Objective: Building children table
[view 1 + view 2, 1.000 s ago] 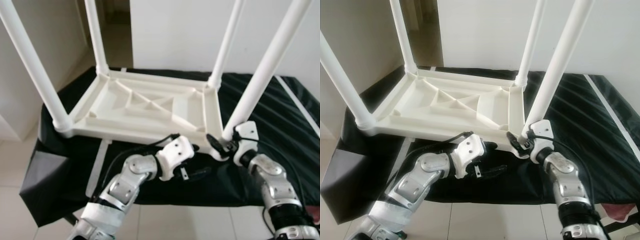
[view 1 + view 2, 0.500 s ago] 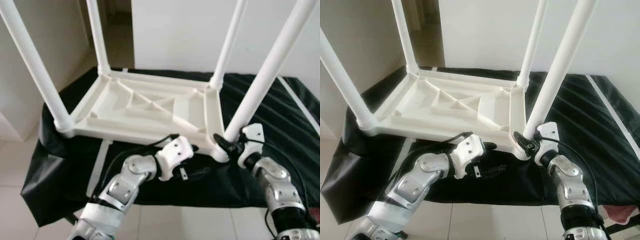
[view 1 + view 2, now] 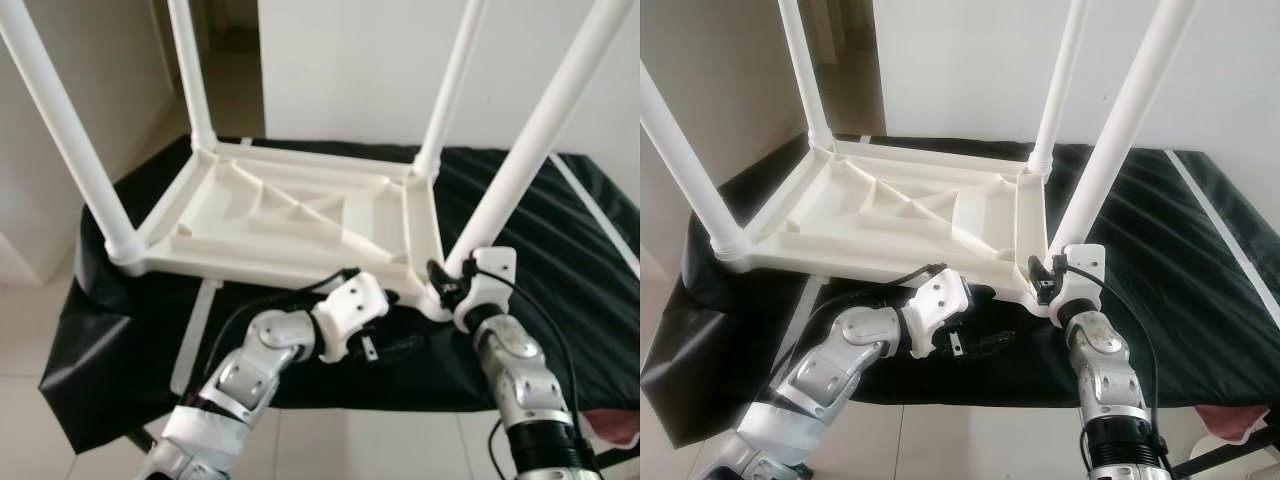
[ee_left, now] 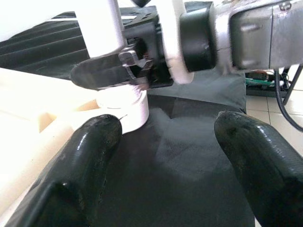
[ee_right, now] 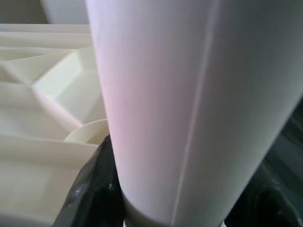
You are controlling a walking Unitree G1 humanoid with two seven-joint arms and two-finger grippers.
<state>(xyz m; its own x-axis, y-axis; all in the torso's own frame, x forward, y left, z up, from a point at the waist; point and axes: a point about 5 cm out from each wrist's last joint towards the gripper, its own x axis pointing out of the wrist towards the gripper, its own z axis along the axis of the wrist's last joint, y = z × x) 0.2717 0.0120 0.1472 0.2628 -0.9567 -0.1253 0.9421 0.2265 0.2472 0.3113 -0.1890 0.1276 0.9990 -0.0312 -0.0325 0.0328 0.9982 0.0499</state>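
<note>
A white plastic children's table [image 3: 290, 215] lies upside down on a black cloth [image 3: 560, 230], its four legs pointing up. My right gripper [image 3: 447, 283] is at the foot of the near right leg [image 3: 530, 150], where the leg enters its corner socket. Its black fingers [image 5: 90, 189] press on both sides of the leg. My left gripper [image 3: 395, 322] hovers low over the cloth just in front of the table's near edge, left of that corner. It is open, and between its fingers [image 4: 80, 165] there is only cloth.
The cloth's front edge drops off just under both forearms to a tiled floor [image 3: 330, 440]. A white strip [image 3: 600, 210] runs along the cloth at the right, and a white strap [image 3: 195, 330] hangs at the front left. A wall stands close behind.
My right forearm has swung inward, so the wrist now sits more directly below the leg's foot, fingers still on the leg. The left arm has stayed put.
</note>
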